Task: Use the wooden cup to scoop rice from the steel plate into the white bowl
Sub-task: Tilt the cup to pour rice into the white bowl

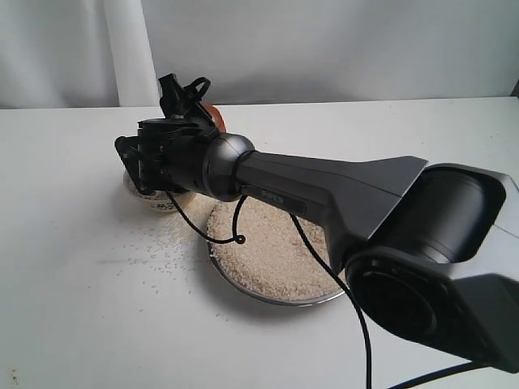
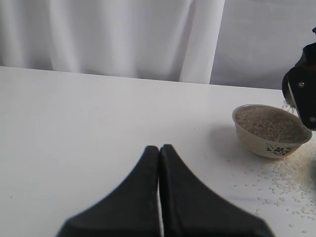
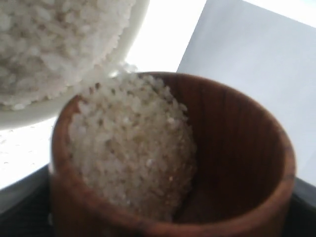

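Wooden cup (image 3: pixel 237 148) (partly cropped) grasped by half-hidden right gripper (image 1: pixel 193 96); left gripper (image 2: pixel 159 148) clenched.

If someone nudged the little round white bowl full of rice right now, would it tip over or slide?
Probably slide, not tip: the cream-white ceramic bowl sits low and wide, and the rice in it likely weighs it down. It looks filled near the rim, so a sharp push could spill grains onto the white table.

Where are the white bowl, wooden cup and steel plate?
white bowl (image 2: pixel 256 142), left wrist view, its outer wall.
wooden cup (image 3: pixel 242 143), right wrist view, bare inner wall.
steel plate (image 1: pixel 276 301), exterior view, near rim.
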{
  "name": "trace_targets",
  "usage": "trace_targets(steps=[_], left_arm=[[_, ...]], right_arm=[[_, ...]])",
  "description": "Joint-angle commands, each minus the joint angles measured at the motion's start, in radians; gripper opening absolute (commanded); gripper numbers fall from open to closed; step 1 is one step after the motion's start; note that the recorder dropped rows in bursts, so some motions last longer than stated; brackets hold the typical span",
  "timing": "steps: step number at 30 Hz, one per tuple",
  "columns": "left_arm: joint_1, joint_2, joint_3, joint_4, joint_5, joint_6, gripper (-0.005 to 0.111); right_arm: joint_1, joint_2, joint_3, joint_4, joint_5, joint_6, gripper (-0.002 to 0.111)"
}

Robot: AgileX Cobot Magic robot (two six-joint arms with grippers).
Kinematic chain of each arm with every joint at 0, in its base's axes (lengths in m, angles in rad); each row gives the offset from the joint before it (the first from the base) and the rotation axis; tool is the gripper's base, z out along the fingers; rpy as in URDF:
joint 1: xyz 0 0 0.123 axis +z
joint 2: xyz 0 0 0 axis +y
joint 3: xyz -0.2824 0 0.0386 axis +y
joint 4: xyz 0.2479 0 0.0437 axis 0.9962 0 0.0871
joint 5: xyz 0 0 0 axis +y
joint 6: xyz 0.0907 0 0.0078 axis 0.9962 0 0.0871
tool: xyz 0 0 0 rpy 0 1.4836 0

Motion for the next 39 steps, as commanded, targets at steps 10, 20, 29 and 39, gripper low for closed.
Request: trace_targets(steps=[10,20,29,39], left_arm=[[-0.005,0.000,0.002,-0.005,-0.007,-0.004,0.000],[-0.005,0.000,0.002,-0.005,-0.007,-0.004,0.000],[-0.005,0.000,0.002,-0.005,-0.007,-0.004,0.000],[-0.005,0.000,0.002,-0.005,-0.007,-0.004,0.000]], right_arm=[[-0.003,-0.018,-0.008,-0.064,-0.045,-0.033,0.000],[0.000,-0.018,-0.008,-0.112,-0.061,-0.038,0.000],[0.011,-0.018,-0.008,-0.112,-0.093,-0.094,0.000],[0.011,-0.018,-0.008,-0.129,-0.106,-0.140,0.000]])
